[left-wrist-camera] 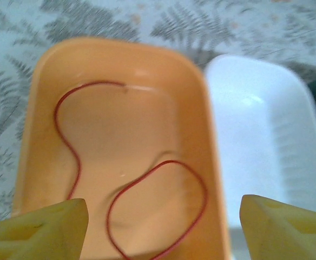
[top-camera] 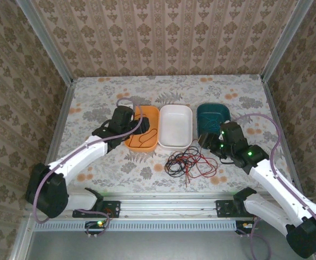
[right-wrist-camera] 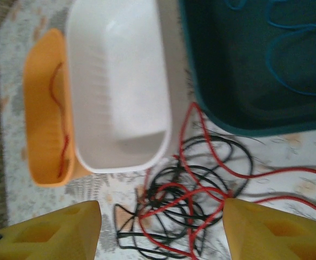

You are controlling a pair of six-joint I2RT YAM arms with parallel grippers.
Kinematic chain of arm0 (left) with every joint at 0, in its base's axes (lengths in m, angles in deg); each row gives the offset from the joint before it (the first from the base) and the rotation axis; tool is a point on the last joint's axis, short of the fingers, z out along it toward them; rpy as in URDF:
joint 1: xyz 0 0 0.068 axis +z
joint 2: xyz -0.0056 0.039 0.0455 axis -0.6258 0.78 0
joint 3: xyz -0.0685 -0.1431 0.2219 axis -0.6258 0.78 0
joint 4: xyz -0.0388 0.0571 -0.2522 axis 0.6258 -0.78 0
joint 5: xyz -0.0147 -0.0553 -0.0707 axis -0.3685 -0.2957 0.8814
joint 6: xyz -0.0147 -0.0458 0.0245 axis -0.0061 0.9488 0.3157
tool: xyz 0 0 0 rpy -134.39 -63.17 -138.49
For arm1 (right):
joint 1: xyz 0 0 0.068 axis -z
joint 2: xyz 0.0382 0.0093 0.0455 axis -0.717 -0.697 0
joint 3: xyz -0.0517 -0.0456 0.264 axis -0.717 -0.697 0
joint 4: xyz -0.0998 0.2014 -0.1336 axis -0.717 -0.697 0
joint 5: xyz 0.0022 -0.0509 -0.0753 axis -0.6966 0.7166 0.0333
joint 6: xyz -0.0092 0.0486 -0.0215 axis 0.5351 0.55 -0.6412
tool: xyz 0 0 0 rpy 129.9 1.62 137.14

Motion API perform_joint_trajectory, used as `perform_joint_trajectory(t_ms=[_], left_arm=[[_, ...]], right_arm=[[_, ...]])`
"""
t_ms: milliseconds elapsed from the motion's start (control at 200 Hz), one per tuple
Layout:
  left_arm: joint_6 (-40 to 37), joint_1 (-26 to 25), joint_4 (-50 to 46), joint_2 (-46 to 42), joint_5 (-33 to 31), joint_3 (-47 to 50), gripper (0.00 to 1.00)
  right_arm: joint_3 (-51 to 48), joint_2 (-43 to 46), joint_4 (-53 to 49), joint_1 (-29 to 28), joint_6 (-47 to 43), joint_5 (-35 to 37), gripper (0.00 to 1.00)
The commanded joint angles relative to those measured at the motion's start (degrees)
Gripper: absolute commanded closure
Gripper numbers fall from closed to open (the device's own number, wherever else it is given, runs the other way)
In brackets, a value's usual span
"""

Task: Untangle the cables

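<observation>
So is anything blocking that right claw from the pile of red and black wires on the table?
Nothing visible does. The open right gripper faces the tangled cables directly; they lie on the table in front of the white tray and teal tray, with nothing over them.

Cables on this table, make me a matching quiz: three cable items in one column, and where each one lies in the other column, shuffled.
Column one:
1. lone red cable
2. blue cable
3. red and black tangle

Column two:
A. on the table, outside the trays
B. in the orange tray
C. in the dark green tray

Pairs: 1-B, 2-C, 3-A.
</observation>
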Motion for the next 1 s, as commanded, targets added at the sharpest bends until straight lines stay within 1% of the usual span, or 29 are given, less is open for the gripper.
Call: perform_joint_trajectory(t_ms=[0, 115, 180, 310, 415, 465, 615, 650, 695, 800, 995], left_arm=[[-5.23, -4.08, 0.85, -0.64, 2.67, -3.24, 0.25], [-10.13, -10.30, 0.90, 2.52, 6.89, -5.36, 0.25], [-12.60, -13.65, 1.41, 4.82, 9.99, -6.11, 0.25], [-16.96, -19.00, 1.89, 9.24, 14.66, -7.61, 0.26], [-19.83, -22.33, 1.04, 11.92, 16.63, -9.10, 0.27], [-20.84, -23.52, 0.55, 12.95, 17.72, -9.69, 0.28], [-24.05, -25.50, -1.69, 15.51, 18.18, -10.78, 0.31], [-24.43, -25.67, -2.55, 16.17, 17.65, -11.13, 0.31], [-24.77, -25.79, -3.23, 16.91, 17.29, -11.31, 0.32], [-25.03, -26.02, -3.82, 17.97, 16.35, -11.13, 0.32], [-25.55, -26.73, -4.52, 19.51, 14.96, -10.63, 0.32]], right_arm=[[-1.78, -0.71, -5.64, 1.12, 2.12, 3.50, 0.37], [-4.41, -1.50, -4.46, 1.54, 2.46, 2.23, 0.37], [-5.58, -2.36, -3.26, 1.53, 1.67, 0.37, 0.39], [-7.28, -4.60, -0.66, 1.45, 0.15, -3.26, 0.42], [-7.38, -6.13, -0.09, 1.43, -0.55, -4.29, 0.47], [-7.38, -6.59, 1.55, 1.45, -0.74, -4.34, 0.51], [-7.45, -8.17, 2.98, 1.45, -1.13, -4.41, 0.65], [-7.47, -8.61, 3.29, 1.45, -1.26, -4.60, 0.67], [-7.42, -9.06, 3.49, 1.45, -1.33, -4.98, 0.66], [-7.21, -9.07, 3.87, 1.20, -1.84, -5.88, 0.60], [-6.93, -7.71, 2.17, 1.01, -2.98, -5.22, 0.59]])
